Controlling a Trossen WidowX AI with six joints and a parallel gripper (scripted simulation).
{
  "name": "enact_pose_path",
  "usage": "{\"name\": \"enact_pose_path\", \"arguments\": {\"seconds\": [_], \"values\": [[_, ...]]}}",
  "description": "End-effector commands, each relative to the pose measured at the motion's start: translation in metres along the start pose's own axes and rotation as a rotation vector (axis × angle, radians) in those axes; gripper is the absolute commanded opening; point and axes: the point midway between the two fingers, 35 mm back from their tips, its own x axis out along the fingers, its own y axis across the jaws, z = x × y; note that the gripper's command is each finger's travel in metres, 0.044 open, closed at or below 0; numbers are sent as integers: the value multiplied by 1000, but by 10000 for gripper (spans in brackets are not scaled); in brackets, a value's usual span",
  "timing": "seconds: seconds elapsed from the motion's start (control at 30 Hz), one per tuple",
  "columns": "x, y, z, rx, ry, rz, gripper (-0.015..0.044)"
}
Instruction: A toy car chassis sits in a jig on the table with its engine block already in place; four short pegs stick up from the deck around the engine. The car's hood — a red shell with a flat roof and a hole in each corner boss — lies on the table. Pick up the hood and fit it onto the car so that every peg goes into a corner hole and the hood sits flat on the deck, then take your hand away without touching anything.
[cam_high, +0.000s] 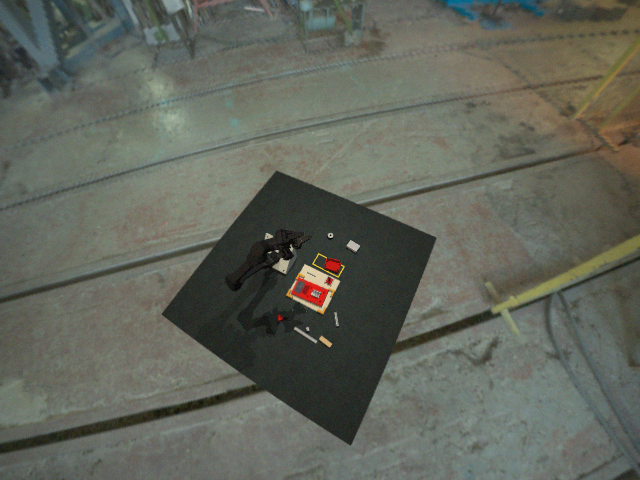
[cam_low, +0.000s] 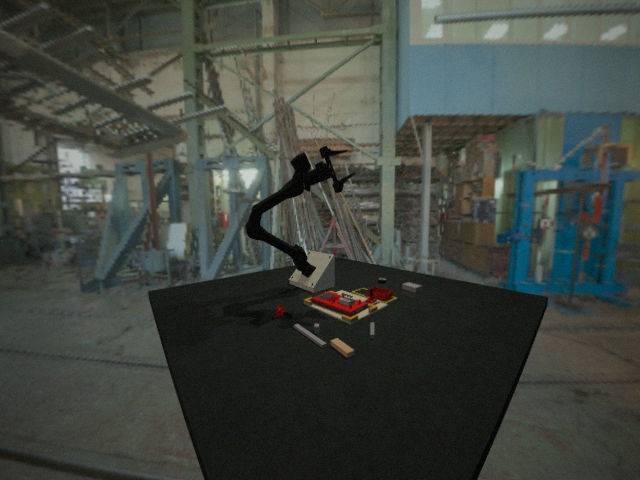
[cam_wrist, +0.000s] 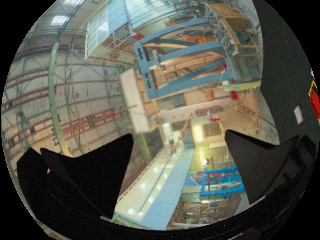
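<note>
Hood (cam_low: 379, 293) is lying on the bench (cam_low: 361, 413) inside a yellow outline, just beyond the car (cam_low: 341, 302), and I am not holding it yet. Going near to far in the exterior view, I am seeing a tan block (cam_low: 342, 347), a long grey bar (cam_low: 309, 334) and two short grey pegs, then a small red piece (cam_low: 279, 311) off to the side, then the car in its jig (cam_low: 317, 304), then the hood, and past that a pale block (cam_low: 411, 286) and a small dark ring (cam_low: 382, 280).

My gripper (cam_low: 338, 173) is hanging high above the arm's base, jaws spread wide with nothing between them; the wrist view is showing mostly the hall, with only a sliver of red at its right edge.

I am judging this as the very start of the reach. The main risk is the descent: the hood is sitting just beside the car, so a jaw coming down off-centre could be knocking the chassis or nudging the engine block. A skewed grip on the shell could be tilting it, so that the corner holes miss the pegs and it rides up on one side. The loose bits nearby could also be getting swept on a low approach.
</note>
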Motion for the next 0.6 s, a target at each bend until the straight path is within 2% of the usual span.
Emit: {"name": "enact_pose_path", "arguments": {"seconds": [0.0, 0.27, 0.57], "values": [[17, -21, -2, -67, 1, -88, 440], [59, -102, -5, -287, 17, -395, 440], [83, -199, 10, -510, 76, -743, 440]]}}
